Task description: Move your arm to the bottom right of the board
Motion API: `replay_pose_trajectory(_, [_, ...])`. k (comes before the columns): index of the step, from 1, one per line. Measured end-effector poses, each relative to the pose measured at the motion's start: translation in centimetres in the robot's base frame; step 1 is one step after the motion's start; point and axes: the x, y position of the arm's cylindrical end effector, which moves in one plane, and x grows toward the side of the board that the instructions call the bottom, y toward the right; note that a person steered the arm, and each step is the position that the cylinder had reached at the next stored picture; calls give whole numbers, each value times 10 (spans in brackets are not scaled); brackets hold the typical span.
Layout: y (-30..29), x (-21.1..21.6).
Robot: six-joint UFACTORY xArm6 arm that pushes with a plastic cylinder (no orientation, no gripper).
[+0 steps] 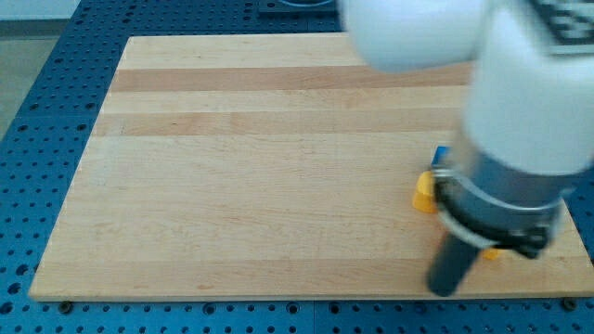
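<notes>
A wooden board (278, 167) is seen lying on a blue perforated table (56, 56), and most of its surface is shown bare. The arm (520, 121), white with a grey collar, is seen blurred at the view's right, reaching down over the board's bottom right part. My tip (444, 289) is placed near the board's bottom edge, towards the view's right. No fingers are carried by the rod, so nothing can be opened, closed or gripped. A yellow block (424, 191) is seen above my tip, partly hidden by the collar; its shape cannot be made out. A blue block (441, 155) is glimpsed just above it, and an orange sliver (492, 253) shows beside the rod
</notes>
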Motion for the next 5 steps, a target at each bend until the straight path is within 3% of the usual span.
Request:
replay_pose_trajectory(2, [97, 0])
replay_pose_trajectory(5, [45, -20])
